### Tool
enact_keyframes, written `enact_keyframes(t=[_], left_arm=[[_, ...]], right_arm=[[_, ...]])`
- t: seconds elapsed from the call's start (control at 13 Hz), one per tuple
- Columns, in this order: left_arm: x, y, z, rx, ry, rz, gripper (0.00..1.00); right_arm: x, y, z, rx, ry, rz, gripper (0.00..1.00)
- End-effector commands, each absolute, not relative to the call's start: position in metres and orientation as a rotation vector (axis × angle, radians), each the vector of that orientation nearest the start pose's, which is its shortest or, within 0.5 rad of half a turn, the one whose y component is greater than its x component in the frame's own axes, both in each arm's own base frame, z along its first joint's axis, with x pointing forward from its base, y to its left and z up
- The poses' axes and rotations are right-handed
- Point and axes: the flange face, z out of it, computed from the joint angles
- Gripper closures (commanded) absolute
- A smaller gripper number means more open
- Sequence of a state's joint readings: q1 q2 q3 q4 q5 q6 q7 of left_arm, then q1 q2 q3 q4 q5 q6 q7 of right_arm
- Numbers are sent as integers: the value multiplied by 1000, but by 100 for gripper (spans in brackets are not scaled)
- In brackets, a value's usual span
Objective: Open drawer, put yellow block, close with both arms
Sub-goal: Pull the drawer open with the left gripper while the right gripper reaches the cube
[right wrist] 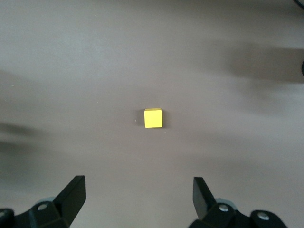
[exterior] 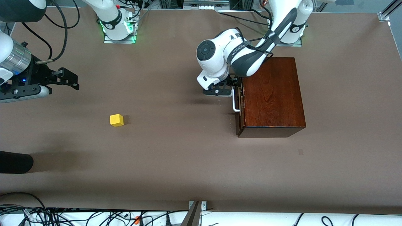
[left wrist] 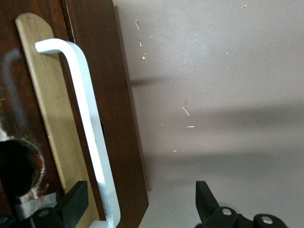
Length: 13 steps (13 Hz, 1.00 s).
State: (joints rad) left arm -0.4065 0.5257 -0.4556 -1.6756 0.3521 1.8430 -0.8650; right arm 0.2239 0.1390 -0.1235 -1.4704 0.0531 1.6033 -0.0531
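The dark reddish-brown box [exterior: 273, 94] stands toward the left arm's end of the table. Its drawer front [left wrist: 126, 118] sits nearly flush, with only a thin pale wood strip [left wrist: 47, 109] showing. My left gripper [exterior: 234, 87] is open, its fingers straddling one end of the white U-shaped handle [exterior: 235, 103], which also shows in the left wrist view [left wrist: 83, 95], without closing on it [left wrist: 140, 197]. The yellow block [exterior: 116, 120] lies on the table toward the right arm's end. My right gripper [exterior: 73, 80] hangs open and empty above the table; the block [right wrist: 153, 118] shows ahead of its fingers [right wrist: 137, 190].
A black rounded object [exterior: 15, 162] juts in over the table at the right arm's end, nearer to the front camera than the block. Cables [exterior: 62, 216] lie along the table's near edge. Bare brown tabletop [exterior: 182, 125] stretches between block and box.
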Motion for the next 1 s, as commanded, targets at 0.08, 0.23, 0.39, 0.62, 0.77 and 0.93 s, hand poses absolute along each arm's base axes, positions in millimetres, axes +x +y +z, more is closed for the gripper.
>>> enact_keyframes(t=[0.08, 0.23, 0.39, 0.62, 0.77, 0.93], left_arm=[[453, -451, 288, -2817, 174, 120, 0], [453, -453, 277, -2814, 166, 100, 0], [451, -459, 270, -2834, 143, 88, 0], [451, -465, 268, -2862, 150, 68, 0], [447, -476, 271, -2899, 138, 35, 0], [446, -484, 274, -2928, 118, 19, 0]], right_arm=[[599, 68, 600, -3103, -241, -6, 0], [599, 68, 600, -3103, -241, -6, 0], [599, 68, 600, -3103, -241, -6, 0], [598, 68, 600, -3103, -243, -6, 0], [599, 68, 600, -3103, -243, -3, 0], [599, 67, 600, -3107, -246, -4, 0]])
